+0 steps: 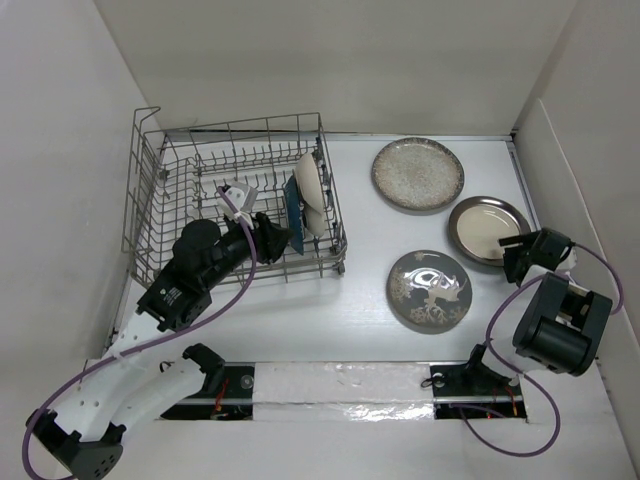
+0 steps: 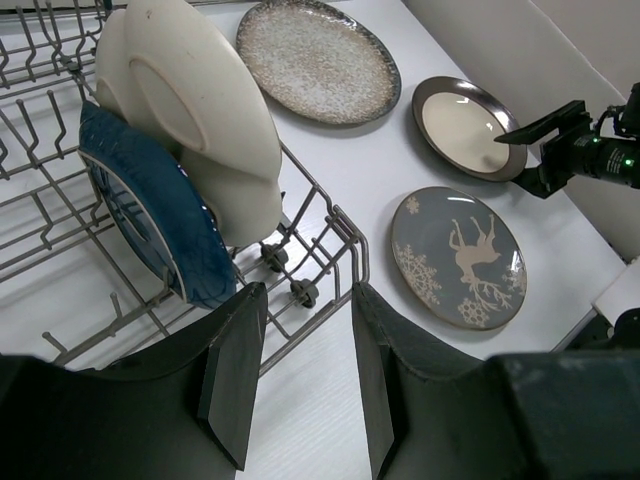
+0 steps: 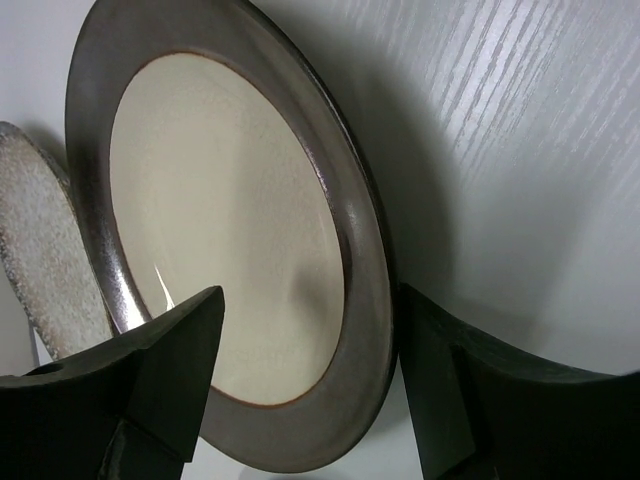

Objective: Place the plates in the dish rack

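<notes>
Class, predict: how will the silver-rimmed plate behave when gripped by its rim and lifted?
Probably stiff: the plate looks ceramic, so also breakable if dropped. Its glossy rim may slip in the right end effector. Lying flat, its low edge may be hard to grip.

Black two-finger left hand [image 2: 303,335] over near right corner of rectangular grey wire dish rack [image 1: 145,210], fingers spread, empty. Black two-finger right hand [image 1: 517,256] well right of rack, low at white tabletop [image 1: 330,320], fingers parted.
</notes>
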`<state>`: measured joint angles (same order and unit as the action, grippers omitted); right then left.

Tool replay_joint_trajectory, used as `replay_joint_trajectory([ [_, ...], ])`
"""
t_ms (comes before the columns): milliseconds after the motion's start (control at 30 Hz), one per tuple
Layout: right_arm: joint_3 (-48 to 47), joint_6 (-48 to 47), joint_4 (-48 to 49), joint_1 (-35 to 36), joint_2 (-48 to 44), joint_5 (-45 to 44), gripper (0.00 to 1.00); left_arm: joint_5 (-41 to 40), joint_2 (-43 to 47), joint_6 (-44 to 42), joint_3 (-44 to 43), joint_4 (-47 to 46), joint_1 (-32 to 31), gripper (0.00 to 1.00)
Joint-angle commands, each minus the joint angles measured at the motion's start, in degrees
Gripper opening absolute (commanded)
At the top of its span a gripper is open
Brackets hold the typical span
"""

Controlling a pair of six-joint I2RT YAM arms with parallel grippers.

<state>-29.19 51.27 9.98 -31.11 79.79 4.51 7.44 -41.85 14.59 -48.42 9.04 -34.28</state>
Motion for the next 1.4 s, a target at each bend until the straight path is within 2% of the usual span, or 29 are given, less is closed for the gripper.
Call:
replay_joint_trajectory([
  [0, -3.06, -0.11, -3.82, 0.18, 1.51, -0.64, 0.73, -1.2, 1.06, -0.61, -0.09, -2.27, 0.18, 0.36],
  [100, -3.59, 0.32, -4.79, 0.7, 1.69, -0.82, 0.67, -2.08, 1.15, -0.61, 0.0, -2.09, 0.18, 0.36],
  [133, -3.68, 0.33, -5.05, 0.7, 1.77, -0.91, 0.61, -2.08, 1.15, -0.61, 0.0, -2.01, 0.18, 0.36],
  [200, -4.38, 0.67, -6.02, 0.7, 2.12, -0.74, 0.54, -1.99, 1.41, -0.7, -0.09, -2.09, 0.18, 0.36],
  [500, -5.44, 2.08, -8.13, 0.18, 3.18, -0.47, 0.42, -3.31, 2.91, -0.97, 0.0, -2.01, 0.18, 0.36],
  [600, -4.39, 2.43, -7.96, 0.18, 1.87, -0.91, 0.33, -2.96, 3.08, -0.97, 0.0, -2.01, 0.18, 0.36],
  [633, -3.95, 2.44, -7.96, 0.18, 1.25, -1.08, 0.26, -2.96, 3.09, -0.97, 0.08, -2.01, 0.18, 0.36],
  [800, -0.44, 2.7, -6.99, -0.35, -2.44, -1.88, 0.13, -2.35, 2.82, -0.79, 0.26, -2.27, 0.18, 0.36],
  [900, 0.45, 2.87, -6.46, -0.35, -5.6, -2.23, 0.01, -2.34, 2.65, -0.88, 0.26, -2.27, 0.18, 0.36],
  [1233, -0.69, 2.44, -7.43, -0.88, -25.11, -1.0, 0.0, -0.68, 0.8, -0.44, 0.43, -2.71, 0.18, 0.36],
  [1367, -2.45, 2.08, -5.77, -0.88, -30.39, 4.44, 0.0, 2.66, 0.01, 0.0, 0.44, -3.85, 0.18, 0.39],
])
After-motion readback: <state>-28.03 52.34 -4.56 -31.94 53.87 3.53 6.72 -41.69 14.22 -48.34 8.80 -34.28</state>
